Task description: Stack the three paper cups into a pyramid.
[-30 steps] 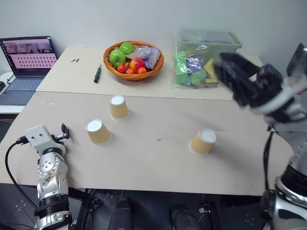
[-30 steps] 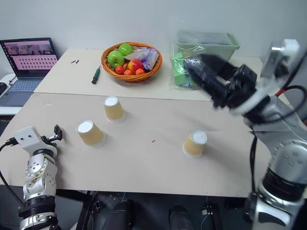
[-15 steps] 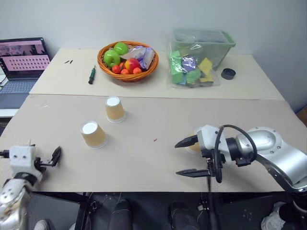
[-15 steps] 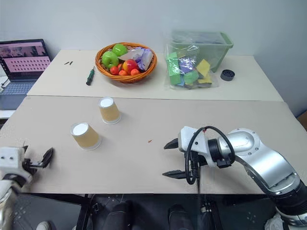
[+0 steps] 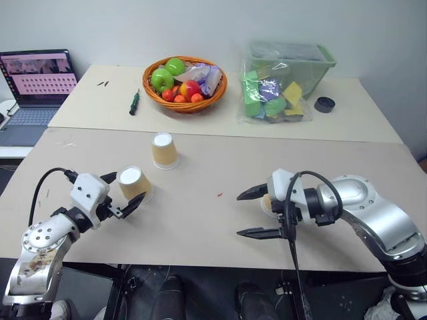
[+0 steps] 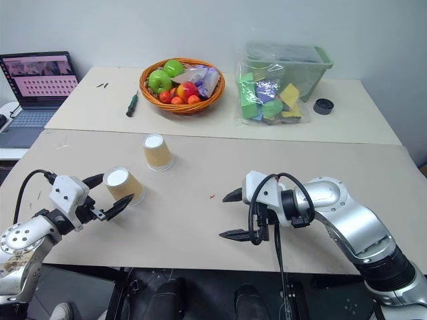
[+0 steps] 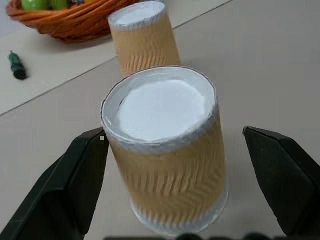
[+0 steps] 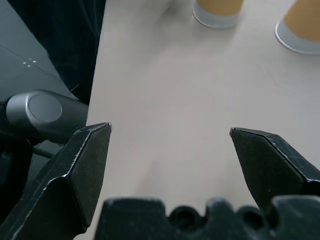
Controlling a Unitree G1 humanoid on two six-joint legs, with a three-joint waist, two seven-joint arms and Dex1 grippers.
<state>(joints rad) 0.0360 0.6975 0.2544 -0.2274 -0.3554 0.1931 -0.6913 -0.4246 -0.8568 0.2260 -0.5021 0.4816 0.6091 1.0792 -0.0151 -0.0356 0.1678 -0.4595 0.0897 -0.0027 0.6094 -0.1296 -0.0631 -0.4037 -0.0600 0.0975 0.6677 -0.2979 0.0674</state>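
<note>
Head views: your left hand point(image 5: 124, 193) is spread around the near-left cup point(image 5: 134, 183) (no contact visible), second cup point(image 5: 164, 150) behind it mid-desk point(image 5: 220, 167), third cup point(image 5: 266, 202) behind the right hand point(image 5: 248, 213) | Left wrist: cup point(image 7: 167, 150) upside down between fingers | Right wrist: fingers point(image 8: 82, 170) apart over bare desk.

lab bench: laptop point(image 5: 39, 83), screwdriver point(image 5: 135, 103), bare wall point(image 5: 200, 27)

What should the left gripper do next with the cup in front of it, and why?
Probably close the left gripper on the near cup. Its open fingers already sit on either side of that upside-down cup, which stands apart from the other cup, so gripping seems the next step.
</note>
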